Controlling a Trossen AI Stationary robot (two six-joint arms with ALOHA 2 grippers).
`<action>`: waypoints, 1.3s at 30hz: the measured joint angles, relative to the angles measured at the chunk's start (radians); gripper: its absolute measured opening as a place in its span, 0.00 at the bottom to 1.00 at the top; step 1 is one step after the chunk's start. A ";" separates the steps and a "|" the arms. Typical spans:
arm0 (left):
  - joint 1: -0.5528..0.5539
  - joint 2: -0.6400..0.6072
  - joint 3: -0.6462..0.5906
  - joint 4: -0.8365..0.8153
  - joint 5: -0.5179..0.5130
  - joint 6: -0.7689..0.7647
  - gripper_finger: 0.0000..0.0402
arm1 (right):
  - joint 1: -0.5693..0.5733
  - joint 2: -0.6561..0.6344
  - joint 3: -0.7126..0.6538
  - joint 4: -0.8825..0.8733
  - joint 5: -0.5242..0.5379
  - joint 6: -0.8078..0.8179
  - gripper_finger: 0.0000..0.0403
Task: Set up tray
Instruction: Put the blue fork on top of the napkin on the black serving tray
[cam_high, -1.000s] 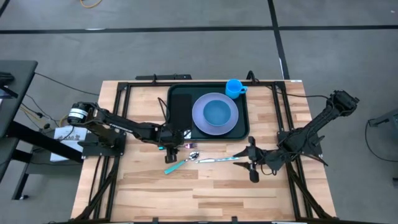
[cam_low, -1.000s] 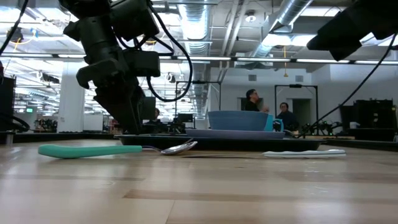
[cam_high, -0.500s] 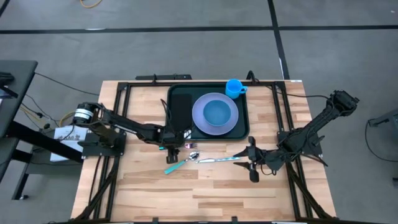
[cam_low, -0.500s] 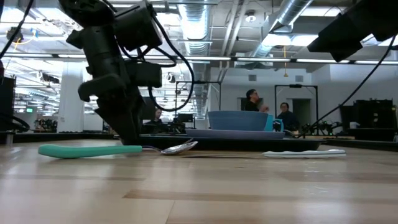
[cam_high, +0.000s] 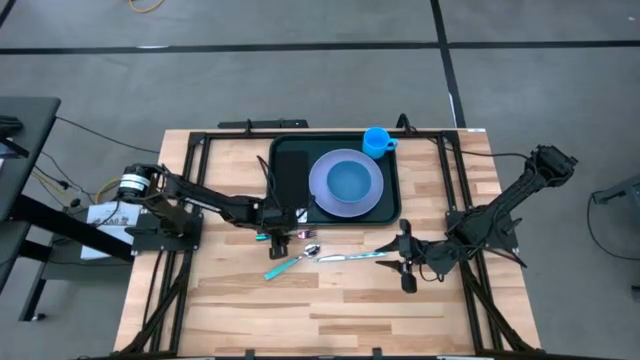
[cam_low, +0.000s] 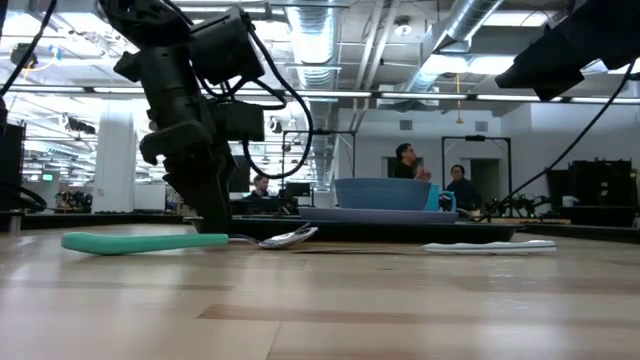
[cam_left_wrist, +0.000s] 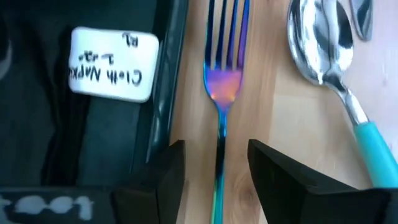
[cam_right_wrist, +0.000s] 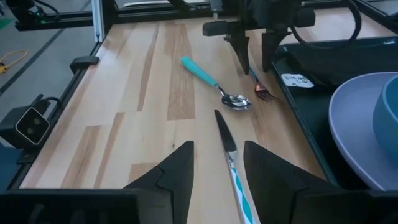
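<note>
Tray (cam_high: 285, 160): dk green, rigid plastic, far-centre of surface; loaded w/ plate (cam_high: 345, 183), bowl, cup, napkin.
Fork (cam_left_wrist: 221, 93): thin metal, stiff, light, likely slippery, flat on wood just beside tray rim; grab mid-handle.
L gripper (cam_left_wrist: 214, 165): fingers open, narrow gap straddling fork handle.
R gripper (cam_right_wrist: 217, 163): fingers apart, empty, over knife (cam_right_wrist: 229, 155).

Fork (cam_left_wrist: 219, 93) handle visible between left gripper (cam_left_wrist: 216, 163) fingers, its end out of frame; spoon (cam_left_wrist: 336, 74) handle cut off at frame edge.
</note>
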 joint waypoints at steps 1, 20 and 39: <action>0.000 0.007 0.000 0.015 0.000 0.000 0.41 | 0.000 0.000 0.000 0.000 0.000 0.000 0.33; 0.000 0.081 0.004 0.034 0.015 0.007 0.37 | 0.000 0.000 0.000 -0.007 -0.002 0.001 0.33; 0.000 0.085 0.000 0.075 0.017 0.038 0.01 | 0.000 0.000 0.000 -0.007 -0.021 0.001 0.33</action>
